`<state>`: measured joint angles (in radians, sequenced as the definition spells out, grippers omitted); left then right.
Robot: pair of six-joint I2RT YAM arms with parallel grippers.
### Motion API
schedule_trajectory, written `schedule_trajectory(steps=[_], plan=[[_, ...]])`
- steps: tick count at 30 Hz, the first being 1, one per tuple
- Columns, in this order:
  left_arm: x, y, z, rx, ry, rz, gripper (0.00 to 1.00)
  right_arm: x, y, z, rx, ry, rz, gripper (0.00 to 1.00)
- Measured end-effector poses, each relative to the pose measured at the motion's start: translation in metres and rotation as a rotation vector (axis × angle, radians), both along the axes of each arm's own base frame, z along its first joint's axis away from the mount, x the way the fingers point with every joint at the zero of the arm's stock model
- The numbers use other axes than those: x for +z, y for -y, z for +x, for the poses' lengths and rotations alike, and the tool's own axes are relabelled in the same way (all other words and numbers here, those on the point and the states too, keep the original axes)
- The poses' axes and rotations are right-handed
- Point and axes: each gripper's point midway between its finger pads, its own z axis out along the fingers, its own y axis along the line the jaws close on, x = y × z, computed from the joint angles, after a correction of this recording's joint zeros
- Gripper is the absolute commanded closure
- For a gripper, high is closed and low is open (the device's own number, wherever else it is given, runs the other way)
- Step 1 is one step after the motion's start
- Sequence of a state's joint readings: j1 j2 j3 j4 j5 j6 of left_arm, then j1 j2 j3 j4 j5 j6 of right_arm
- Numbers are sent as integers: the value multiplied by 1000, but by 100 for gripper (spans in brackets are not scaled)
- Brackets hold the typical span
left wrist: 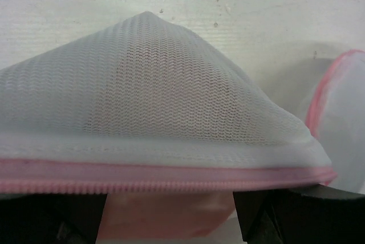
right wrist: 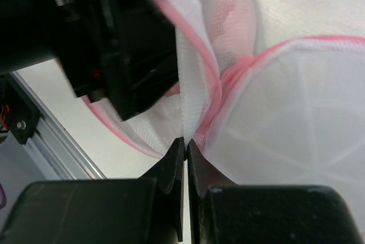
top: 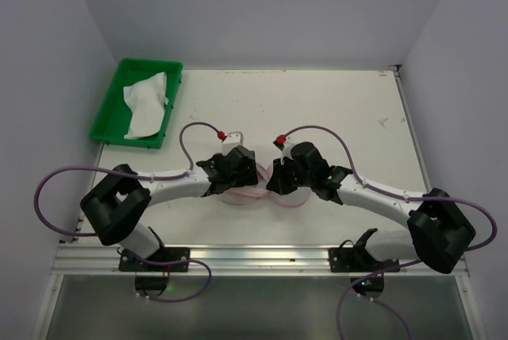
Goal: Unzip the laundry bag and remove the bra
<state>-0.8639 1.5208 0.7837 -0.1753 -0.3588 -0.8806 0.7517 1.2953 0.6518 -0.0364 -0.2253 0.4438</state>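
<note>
While the two arms meet low over the near middle of the counter [top: 333, 102], the laundry bag [top: 252, 195] lies between their hands, a soft white mesh drum edged in pink.

The right hand [right wrist: 186, 147] is pinched fully together on a fold of the bag's mesh, just where two pink-trimmed edges meet. This grip looks meant to anchor the bag so that it cannot slide or bunch while the other hand works.

The left hand [left wrist: 170, 218] is spread wide. Its dark fingers [left wrist: 80, 215] sit at either side beneath the bag's rim and appear to clamp nothing. From its wrist camera, the mesh rises like a tent above the pink zip trim [left wrist: 171, 177], which runs straight across the view. Pale pink fabric [left wrist: 165, 215] shows under that edge, between the fingers; whether it is the bra cannot be told.

A second pink-rimmed panel lies to one side, so the bag seems at least partly unzipped. The wide left hand looks placed to pinch the zip-trimmed edge.

Far off at the counter's back left corner, a green tray [top: 105, 102] holds a crumpled white cloth [top: 147, 102].
</note>
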Motion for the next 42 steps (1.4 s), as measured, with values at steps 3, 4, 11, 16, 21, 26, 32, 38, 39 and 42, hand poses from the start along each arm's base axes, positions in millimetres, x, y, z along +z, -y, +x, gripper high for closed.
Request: schedule_trajectory(steps=[3, 4, 11, 16, 21, 26, 32, 38, 39, 42], plan=[[-11, 2, 5, 10, -14, 28, 27, 0, -4, -6, 19, 2, -2, 100], [-11, 5, 7, 13, -13, 28, 35, 0, -5, -6, 20, 3, -3, 100], [-18, 8, 16, 44, -2, 32, 100, 0, -5, -7, 24, 3, -2, 100], [-14, 10, 16, 34, 5, 25, 100, 0, -6, -8, 24, -1, -1, 100], [9, 10, 4, -71, 29, -12, 100, -3, -5, -3, -9, -13, -21, 100], [68, 19, -12, -254, 141, -124, 100, 1, -1, 17, -83, -26, -37, 100], [124, 31, -33, -473, 285, -249, 100, 3, 2, 35, -135, -35, -54, 100], [146, 35, -51, -611, 336, -360, 100, -9, 5, 32, -134, -67, -92, 100], [153, 34, -52, -629, 348, -391, 100, -11, 7, 32, -138, -70, -101, 100], [171, 29, -46, -671, 380, -474, 100, -14, 10, 32, -143, -73, -116, 100]])
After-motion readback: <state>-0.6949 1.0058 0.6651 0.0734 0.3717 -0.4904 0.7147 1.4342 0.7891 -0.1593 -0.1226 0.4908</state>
